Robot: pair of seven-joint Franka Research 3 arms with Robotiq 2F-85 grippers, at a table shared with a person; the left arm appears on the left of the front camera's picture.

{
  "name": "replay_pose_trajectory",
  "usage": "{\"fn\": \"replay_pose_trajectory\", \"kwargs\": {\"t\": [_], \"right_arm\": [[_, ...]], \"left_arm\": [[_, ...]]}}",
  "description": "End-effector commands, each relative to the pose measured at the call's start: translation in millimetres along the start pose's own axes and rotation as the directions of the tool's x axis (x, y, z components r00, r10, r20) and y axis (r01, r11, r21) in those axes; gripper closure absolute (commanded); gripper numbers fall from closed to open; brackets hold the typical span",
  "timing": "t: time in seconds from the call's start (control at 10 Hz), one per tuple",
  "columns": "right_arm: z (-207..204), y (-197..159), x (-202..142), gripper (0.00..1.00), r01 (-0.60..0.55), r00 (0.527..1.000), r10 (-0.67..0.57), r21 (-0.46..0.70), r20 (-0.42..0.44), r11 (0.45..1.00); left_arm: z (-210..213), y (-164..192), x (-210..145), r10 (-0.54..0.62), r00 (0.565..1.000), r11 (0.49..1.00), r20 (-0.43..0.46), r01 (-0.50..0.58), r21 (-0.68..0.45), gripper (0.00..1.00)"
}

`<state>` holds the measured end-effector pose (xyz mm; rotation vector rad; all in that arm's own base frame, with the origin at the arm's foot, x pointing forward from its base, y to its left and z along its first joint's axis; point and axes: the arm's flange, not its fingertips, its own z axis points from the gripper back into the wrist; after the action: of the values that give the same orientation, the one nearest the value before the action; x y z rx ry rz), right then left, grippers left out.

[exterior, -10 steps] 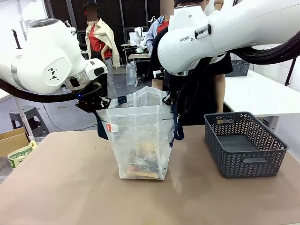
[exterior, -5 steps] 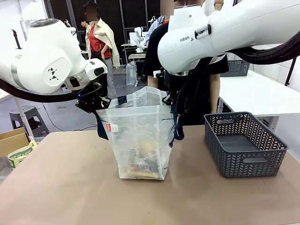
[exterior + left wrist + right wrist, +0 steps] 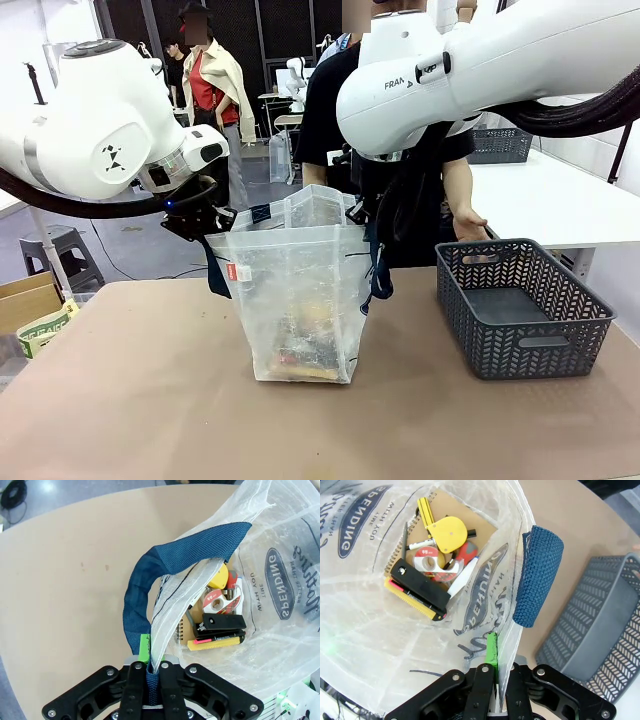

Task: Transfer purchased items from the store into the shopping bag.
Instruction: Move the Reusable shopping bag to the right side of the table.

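My front camera sits between my arms at the near edge of the counter [image 3: 140,400], looking across to its far edge. My wrist cameras look down along my left claw [image 3: 152,656] and right claw [image 3: 498,661], close above the shopping bag [image 3: 300,290], which all three views share. The front and right-wrist views also share the grey basket.

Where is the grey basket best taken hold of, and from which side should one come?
Probably at the handle slot in the basket's near wall and the like one in its far wall, coming from above at both ends. It stands upright, its rim is free, and these slots are the only wide openings in its slotted walls.
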<state>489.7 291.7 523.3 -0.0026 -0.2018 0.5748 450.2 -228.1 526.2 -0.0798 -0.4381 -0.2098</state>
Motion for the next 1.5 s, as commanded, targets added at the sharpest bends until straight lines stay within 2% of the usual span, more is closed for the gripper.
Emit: {"fn": "replay_pose_trajectory", "kwargs": {"t": [0.0, 1.4], "right_arm": [[-0.1, -1.2, -1.2, 1.00, 0.002, 1.000, -0.002, -0.001, 0.000, 1.000], [-0.1, -1.2, -1.2, 1.00, 0.002, 1.000, -0.002, -0.001, 0.000, 1.000]], "left_arm": [[2.2, 3.2, 0.0, -0.005, 1.000, 1.000, 0.009, 0.005, 0.015, 1.00], [2.2, 3.2, 0.0, -0.005, 1.000, 1.000, 0.009, 0.005, 0.015, 1.00]]}}
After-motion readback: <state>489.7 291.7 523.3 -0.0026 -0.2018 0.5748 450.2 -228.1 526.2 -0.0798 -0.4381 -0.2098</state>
